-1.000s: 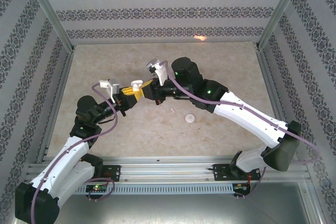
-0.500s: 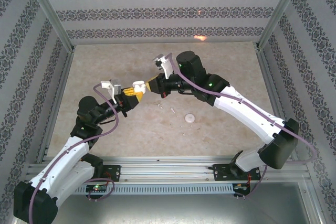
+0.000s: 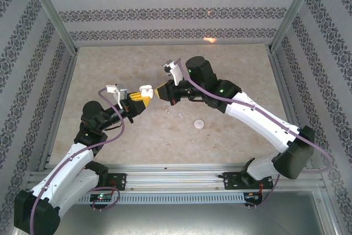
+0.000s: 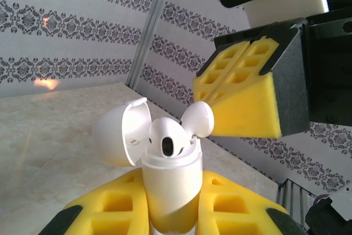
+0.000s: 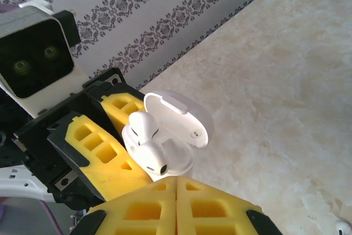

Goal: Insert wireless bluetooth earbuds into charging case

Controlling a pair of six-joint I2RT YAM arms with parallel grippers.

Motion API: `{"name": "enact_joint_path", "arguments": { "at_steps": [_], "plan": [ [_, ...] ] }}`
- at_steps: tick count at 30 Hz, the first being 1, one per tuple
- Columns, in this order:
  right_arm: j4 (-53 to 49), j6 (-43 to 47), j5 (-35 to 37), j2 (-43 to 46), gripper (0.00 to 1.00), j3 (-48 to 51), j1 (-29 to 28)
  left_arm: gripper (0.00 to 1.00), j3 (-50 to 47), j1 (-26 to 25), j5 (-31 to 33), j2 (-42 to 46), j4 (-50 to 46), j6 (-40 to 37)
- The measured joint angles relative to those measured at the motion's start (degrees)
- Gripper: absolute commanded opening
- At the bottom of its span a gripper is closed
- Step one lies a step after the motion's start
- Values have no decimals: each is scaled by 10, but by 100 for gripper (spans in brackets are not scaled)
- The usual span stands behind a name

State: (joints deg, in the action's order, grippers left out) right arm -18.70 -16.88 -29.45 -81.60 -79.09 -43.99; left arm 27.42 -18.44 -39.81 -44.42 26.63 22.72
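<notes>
Charging case (image 4: 169,188) lid-open, clamped in left claw (image 3: 141,100) mid-air; right claw (image 3: 160,92) closed, tip against earbud (image 4: 199,119); table (image 3: 236,75) edges well apart.

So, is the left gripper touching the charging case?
Touching. The left wrist view shows the left gripper shut on the charging case, with its yellow foam pressed against both sides of the case and no gap.

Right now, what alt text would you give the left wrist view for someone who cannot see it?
The left tool grips an open white charging case upright between yellow foam pads, one earbud seated inside. A second earbud sits at the case's rim beside the tip of the shut right tool, with patterned walls behind.
</notes>
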Motion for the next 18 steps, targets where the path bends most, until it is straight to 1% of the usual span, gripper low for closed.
{"name": "enact_joint_path", "arguments": {
  "at_steps": [7,13,18],
  "plan": [
    [5,-15,-1,19,7,6,0,0,0,0,0,0,0,-1],
    [7,-21,-16,23,7,4,0,0,0,0,0,0,0,-2],
    [-7,-21,-24,-5,6,-37,0,0,21,0,-2,-19,-4,-6]
  ]
}}
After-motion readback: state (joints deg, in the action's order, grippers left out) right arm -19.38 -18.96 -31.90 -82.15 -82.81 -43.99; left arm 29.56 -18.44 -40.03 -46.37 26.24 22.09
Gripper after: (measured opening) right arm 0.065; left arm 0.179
